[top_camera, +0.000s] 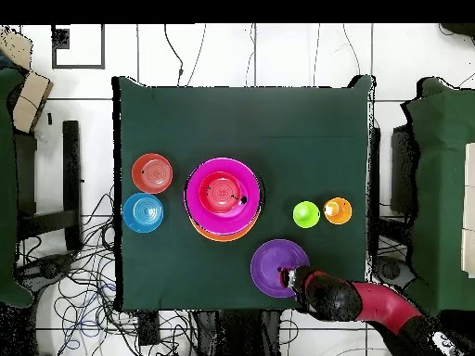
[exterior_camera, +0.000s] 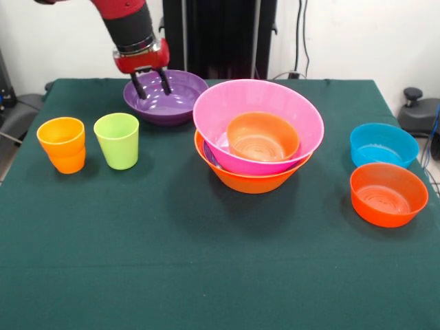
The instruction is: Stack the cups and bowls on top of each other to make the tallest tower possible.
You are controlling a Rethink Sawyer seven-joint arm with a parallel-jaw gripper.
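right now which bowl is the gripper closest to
The purple bowl at the table's far side in the front view: the gripper hangs over its rim, fingers open. The blue bowl, the loose red-orange bowl and the tower stand farther off.

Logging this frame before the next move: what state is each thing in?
Nested tower: yellow-orange plastic bowl under pink, small red-orange inside.
Wide purple plastic bowl: upright, empty, apart.
Gripper: open, fingers over the purple bowl.
Orange tumbler, lime tumbler: upright, unstacked.
Blue bowl, red-orange bowl: upright, unstacked.
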